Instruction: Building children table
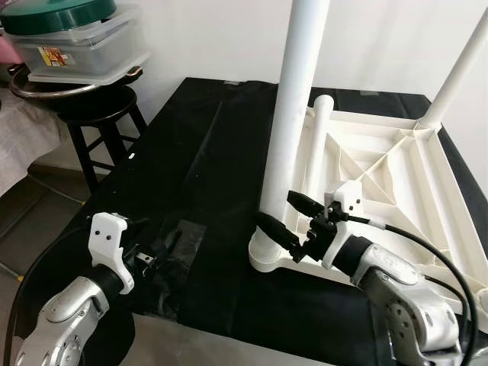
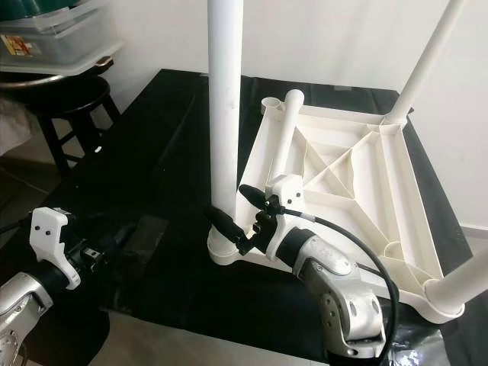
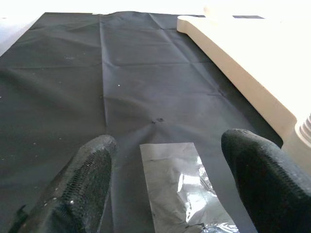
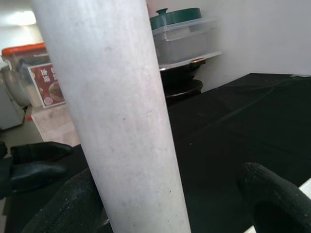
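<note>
— White plastic everywhere. Where does the children's table (image 1: 381,164) lie?
— Upside down on the black sheet (image 1: 206,152) that covers the worktop, its ribbed underside facing up. One leg (image 1: 293,114) stands upright in the near corner socket (image 1: 267,255); a second upright leg (image 1: 457,72) rises at the far corner, and a third (image 2: 465,282) shows at the near right corner in the right eye view. A loose leg (image 1: 319,145) lies flat across the underside.
— And the right claw (image 1: 292,223)?
— At the foot of the near upright leg, just above the socket. Its two black fingers (image 4: 272,199) stand apart with the leg between them; I cannot tell if they touch it.
— The left claw (image 3: 170,179)?
— Low over the near edge of the sheet, well apart from the table, fingers spread and holding nothing. A strip of clear tape (image 3: 180,184) lies on the sheet between them.
— Anything beside the worktop?
— A dark stool (image 1: 95,107) carrying a clear lidded box (image 1: 84,49) with a green lid (image 1: 57,14) on top.
</note>
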Tool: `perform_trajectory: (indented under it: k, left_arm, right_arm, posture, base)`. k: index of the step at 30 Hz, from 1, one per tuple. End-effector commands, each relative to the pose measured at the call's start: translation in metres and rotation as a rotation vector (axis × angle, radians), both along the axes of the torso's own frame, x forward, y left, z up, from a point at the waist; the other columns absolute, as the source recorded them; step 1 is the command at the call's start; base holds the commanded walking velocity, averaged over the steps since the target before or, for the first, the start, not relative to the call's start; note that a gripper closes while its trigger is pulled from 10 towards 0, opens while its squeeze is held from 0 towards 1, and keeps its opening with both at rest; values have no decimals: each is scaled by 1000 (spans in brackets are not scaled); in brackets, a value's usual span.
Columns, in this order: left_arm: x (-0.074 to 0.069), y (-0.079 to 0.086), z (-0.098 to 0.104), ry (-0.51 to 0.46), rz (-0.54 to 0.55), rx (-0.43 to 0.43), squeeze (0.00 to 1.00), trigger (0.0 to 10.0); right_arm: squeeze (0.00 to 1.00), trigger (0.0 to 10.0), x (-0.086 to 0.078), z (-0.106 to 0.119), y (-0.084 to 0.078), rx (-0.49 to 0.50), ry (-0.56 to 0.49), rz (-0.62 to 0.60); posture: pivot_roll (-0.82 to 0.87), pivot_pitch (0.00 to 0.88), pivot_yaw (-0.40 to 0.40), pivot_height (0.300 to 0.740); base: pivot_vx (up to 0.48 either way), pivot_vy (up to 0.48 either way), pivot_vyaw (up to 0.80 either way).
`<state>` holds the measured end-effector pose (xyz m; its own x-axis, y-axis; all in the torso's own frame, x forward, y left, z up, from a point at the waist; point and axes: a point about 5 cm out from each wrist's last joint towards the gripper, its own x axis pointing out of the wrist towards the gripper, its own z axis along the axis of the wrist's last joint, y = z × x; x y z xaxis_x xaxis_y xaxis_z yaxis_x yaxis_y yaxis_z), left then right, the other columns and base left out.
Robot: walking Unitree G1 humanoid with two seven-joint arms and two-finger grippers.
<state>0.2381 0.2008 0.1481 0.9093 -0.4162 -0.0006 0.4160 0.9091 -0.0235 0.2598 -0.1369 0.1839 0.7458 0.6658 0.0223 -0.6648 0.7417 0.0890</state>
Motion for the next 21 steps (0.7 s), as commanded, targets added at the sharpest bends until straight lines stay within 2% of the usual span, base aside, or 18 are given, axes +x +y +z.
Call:
perform_trajectory:
  k: [1, 4, 7, 8, 13, 17, 19, 21]
  left_arm:
    - [0, 4, -4, 23, 21, 17, 0, 10000]
    - [-1, 4, -5, 35, 16, 29, 0, 10000]
    - [-1, 3, -5, 35, 8, 27, 0, 10000]
    - [-1, 2, -5, 33, 6, 29, 0, 10000]
    - [-1, 1, -4, 26, 3, 34, 0, 10000]
    - [-1, 1, -3, 12, 1, 38, 0, 10000]
    - [-4, -2, 0, -33, -31, 63, 0, 10000]
    - [-5, -3, 1, -45, -43, 70, 0, 10000]
  right_arm:
    - [0, 10000, -1, 0, -4, -2, -10, -42]
    - [0, 10000, -4, 0, -2, 14, -7, -15]
    - [0, 10000, -13, 4, 5, 48, -17, 129]
    - [0, 10000, -16, 5, 4, 41, -20, 180]
    - [0, 10000, -19, 5, 0, 1, -26, 244]
    - [0, 10000, -15, 6, -7, -32, -36, 254]
    - [0, 10000, -1, 14, -25, -99, -77, 225]
    - [0, 10000, 2, 16, -29, -113, -86, 219]
  posture:
    - [-8, 85, 15, 740]
    - [-8, 85, 15, 740]
    - [-8, 85, 15, 740]
    - [-4, 86, 15, 740]
    - [-2, 86, 16, 740]
    - [2, 85, 16, 740]
    - [11, 86, 13, 740]
    - [11, 86, 13, 740]
  base:
    - [0, 0, 0]
    - [0, 317, 0]
    - [0, 476, 0]
    - [0, 476, 0]
    - [0, 476, 0]
    - [0, 199, 0]
    - [0, 0, 0]
    - [0, 0, 0]
